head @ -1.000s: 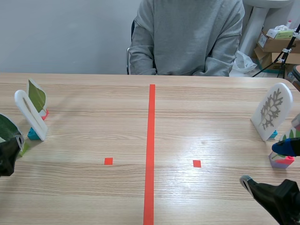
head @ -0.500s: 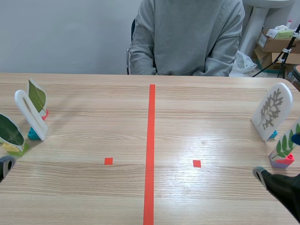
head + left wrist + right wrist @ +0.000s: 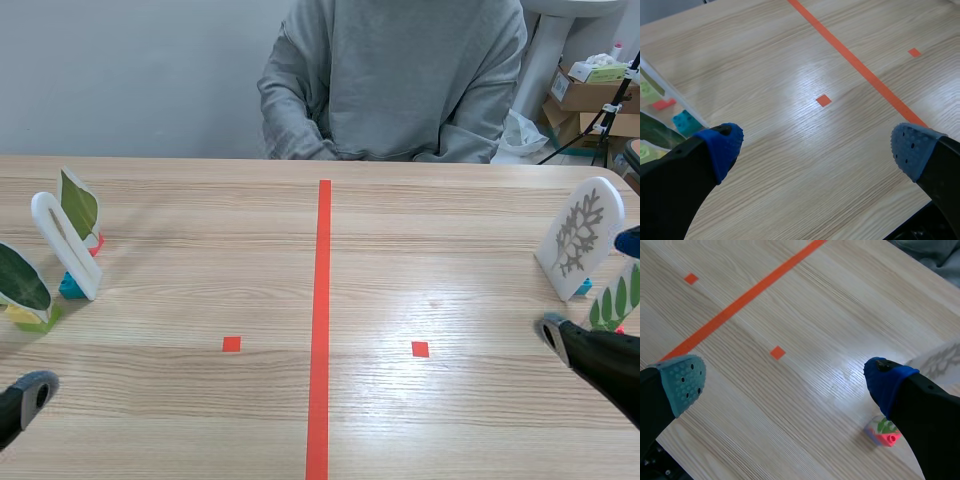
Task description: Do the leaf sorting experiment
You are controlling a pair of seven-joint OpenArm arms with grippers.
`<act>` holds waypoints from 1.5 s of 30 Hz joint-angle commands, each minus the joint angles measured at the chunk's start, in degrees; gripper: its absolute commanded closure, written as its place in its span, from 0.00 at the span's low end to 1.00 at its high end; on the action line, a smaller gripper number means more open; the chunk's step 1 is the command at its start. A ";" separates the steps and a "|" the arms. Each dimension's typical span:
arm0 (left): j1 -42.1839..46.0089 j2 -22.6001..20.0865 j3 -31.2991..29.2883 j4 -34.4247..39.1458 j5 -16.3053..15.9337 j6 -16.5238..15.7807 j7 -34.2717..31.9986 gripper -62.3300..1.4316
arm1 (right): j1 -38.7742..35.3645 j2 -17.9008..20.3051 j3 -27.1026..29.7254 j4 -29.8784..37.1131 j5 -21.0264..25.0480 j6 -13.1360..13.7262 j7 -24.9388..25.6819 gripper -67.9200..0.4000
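Left gripper (image 3: 816, 149) and right gripper (image 3: 785, 382) gape empty; the compound leaf (image 3: 608, 308) seems light, flimsy; I would pinch its brick base (image 3: 882, 433).

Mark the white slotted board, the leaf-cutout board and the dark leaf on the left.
white slotted board (image 3: 84, 278), scene view, solid lower end
leaf-cutout board (image 3: 611, 210), scene view, plain face beside the cutout
dark leaf (image 3: 20, 281), scene view, middle of blade

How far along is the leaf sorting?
Looks done: light leaf and dark leaf stand by the slotted board, compound leaf by the cutout board. In hand: nothing; left gripper and right gripper open. Left: no unsorted leaf visible.
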 commanded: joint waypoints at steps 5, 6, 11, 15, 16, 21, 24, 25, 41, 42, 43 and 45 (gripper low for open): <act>-0.15 0.33 1.62 -0.24 -4.39 -0.50 -0.28 0.00 | 0.48 0.59 -0.04 -0.11 0.37 0.33 0.46 0.00; -0.15 0.44 1.77 -0.24 -4.79 -1.01 -0.04 0.00 | 0.46 0.59 -0.04 -0.11 0.35 0.33 0.31 0.00; -0.17 0.44 2.08 -0.15 -4.87 -1.62 1.33 0.00 | 0.48 0.57 -0.04 -0.11 0.35 0.33 0.28 0.00; -0.17 0.44 2.08 -0.15 -4.87 -1.62 1.31 0.00 | 0.48 0.57 -0.04 -0.11 0.22 0.33 0.26 0.00; -0.17 0.44 2.08 -0.15 -4.87 -1.62 1.31 0.00 | 0.48 0.52 -0.04 -0.11 0.07 0.33 0.26 0.00; -0.44 0.44 2.08 -0.15 -4.87 -1.62 1.27 0.00 | 0.48 0.44 -0.04 -0.11 0.09 0.33 0.28 0.00; -0.50 0.44 2.08 -0.15 -4.87 -1.62 1.27 0.00 | 0.48 0.44 -0.04 -0.13 0.07 0.33 0.26 0.00; -0.50 0.46 2.08 -0.15 -4.87 -1.62 1.27 0.00 | 0.48 0.44 -0.04 -0.13 0.07 0.33 0.26 0.00; -0.52 0.46 2.08 -0.15 -4.90 -1.62 0.90 0.00 | 0.48 0.44 -0.04 -0.13 -0.33 0.33 0.28 0.00; -0.52 0.46 2.08 -0.15 -4.90 -1.62 0.90 0.00 | 0.48 0.44 -0.04 -0.13 -0.33 0.33 0.28 0.00; -0.52 0.46 2.08 -0.15 -4.90 -1.62 0.87 0.00 | 0.48 0.44 -0.04 -0.13 -0.33 0.33 0.28 0.00; -0.52 0.46 2.08 -0.15 -4.90 -1.62 0.87 0.00 | 0.48 0.44 -0.04 -0.13 -0.33 0.33 0.28 0.00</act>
